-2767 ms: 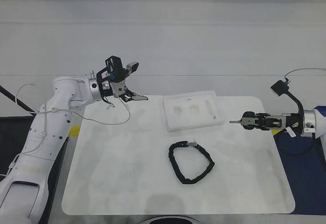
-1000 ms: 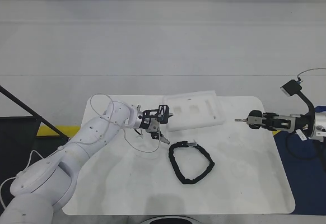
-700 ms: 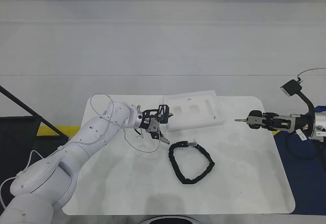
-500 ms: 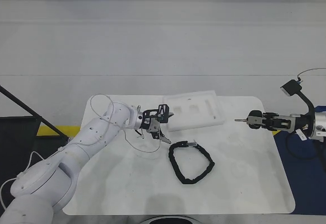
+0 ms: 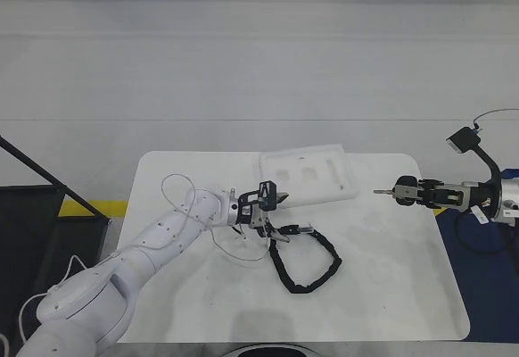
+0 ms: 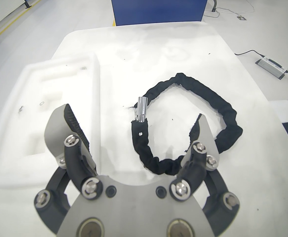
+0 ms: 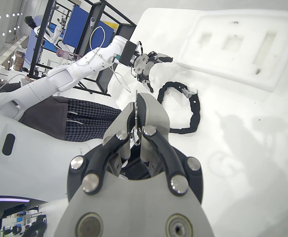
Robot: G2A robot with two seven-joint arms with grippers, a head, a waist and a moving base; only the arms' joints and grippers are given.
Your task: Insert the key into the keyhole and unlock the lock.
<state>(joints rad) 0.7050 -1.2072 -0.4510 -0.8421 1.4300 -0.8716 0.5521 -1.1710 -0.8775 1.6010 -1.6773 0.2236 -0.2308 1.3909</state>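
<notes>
A black fabric-sleeved chain lock (image 5: 306, 261) lies looped on the white table (image 5: 393, 294), its silver cylinder end (image 5: 303, 230) on the side nearest the foam tray and pointing right. My left gripper (image 5: 275, 228) hangs open just over the loop's near-cylinder side. In the left wrist view its fingers straddle the sleeve below the silver cylinder (image 6: 141, 108), with nothing held. My right gripper (image 5: 395, 190) is off to the right above the table, shut on a thin metal key (image 7: 136, 104) that sticks out past its fingertips toward the lock (image 7: 187, 117).
A white foam tray (image 5: 308, 177) with shallow recesses sits at the table's far side, just behind the lock and close to my left gripper. The table's rounded front edge and right edge are near.
My left arm swung in from the table's far-left corner and has come down over the lock's cylinder end. My right gripper drew back slightly to the right early on and has since held still with the key.
</notes>
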